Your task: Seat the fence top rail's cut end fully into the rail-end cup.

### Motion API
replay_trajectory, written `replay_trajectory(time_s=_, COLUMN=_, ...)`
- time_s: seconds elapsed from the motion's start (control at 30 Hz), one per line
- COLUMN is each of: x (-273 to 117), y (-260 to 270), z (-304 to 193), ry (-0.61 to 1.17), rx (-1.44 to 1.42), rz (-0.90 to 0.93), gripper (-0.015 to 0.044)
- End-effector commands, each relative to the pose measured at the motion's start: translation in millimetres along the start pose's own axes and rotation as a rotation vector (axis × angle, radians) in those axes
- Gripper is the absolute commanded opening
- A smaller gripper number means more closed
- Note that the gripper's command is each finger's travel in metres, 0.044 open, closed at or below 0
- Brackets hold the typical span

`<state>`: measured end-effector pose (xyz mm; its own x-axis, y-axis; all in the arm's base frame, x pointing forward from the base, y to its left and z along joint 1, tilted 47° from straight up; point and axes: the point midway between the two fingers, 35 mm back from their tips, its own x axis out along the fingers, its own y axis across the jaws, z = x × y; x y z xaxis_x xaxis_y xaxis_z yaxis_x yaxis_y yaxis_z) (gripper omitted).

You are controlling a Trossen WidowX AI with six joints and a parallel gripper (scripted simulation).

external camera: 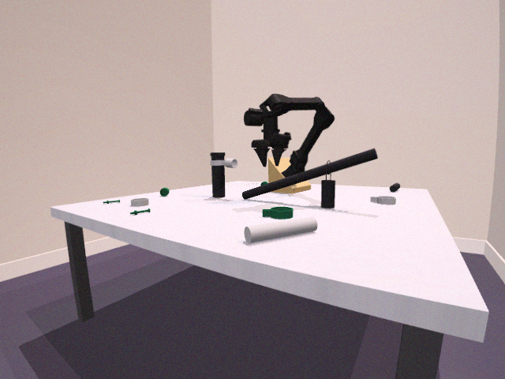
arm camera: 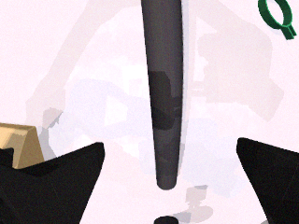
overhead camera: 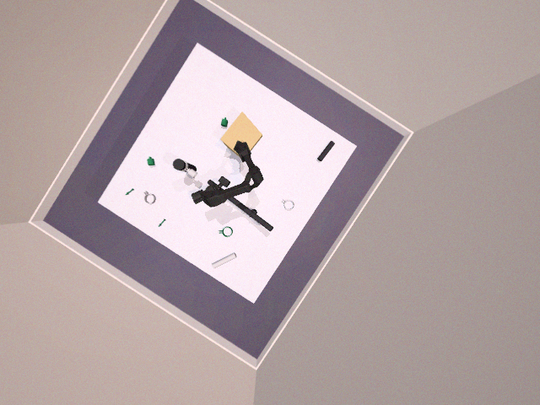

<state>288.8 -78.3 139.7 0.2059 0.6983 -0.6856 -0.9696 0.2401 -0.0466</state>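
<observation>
Nearest the exterior camera on the white tabletop lies a pale grey loose cylinder, with a flat green ring clamp just behind it; both look like spare hardware, well apart from my work. Behind them the long black fence rail slants: its cut end rests low on the tabletop while its far part is carried up through the thin wire loop cap on the short black post, which is why it sits tilted. To the left stands the tall black post, its pale grey brace band high near the cap and the grey rail-end cup pointing toward the rail, so the band's height already suits the task. The rail end is still apart from that cup. My gripper hangs above the rail's low end, spread nearly fully, holding and touching nothing. In the wrist view the rail runs between my fingers, below them.
</observation>
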Motion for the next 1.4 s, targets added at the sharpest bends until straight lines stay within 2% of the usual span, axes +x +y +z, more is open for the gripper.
replay_trajectory(time_s=0.0, x=7, y=-1, z=0, ry=0.006, rx=-0.020, rz=0.004, gripper=0.0440)
replay_trajectory(time_s=0.17, x=36, y=-1, z=0, ry=0.005, rx=-0.021, rz=0.003, gripper=0.0440)
replay_trajectory(time_s=1.37, x=85, y=-2, z=0, ry=0.006, rx=-0.021, rz=0.002, gripper=0.0440)
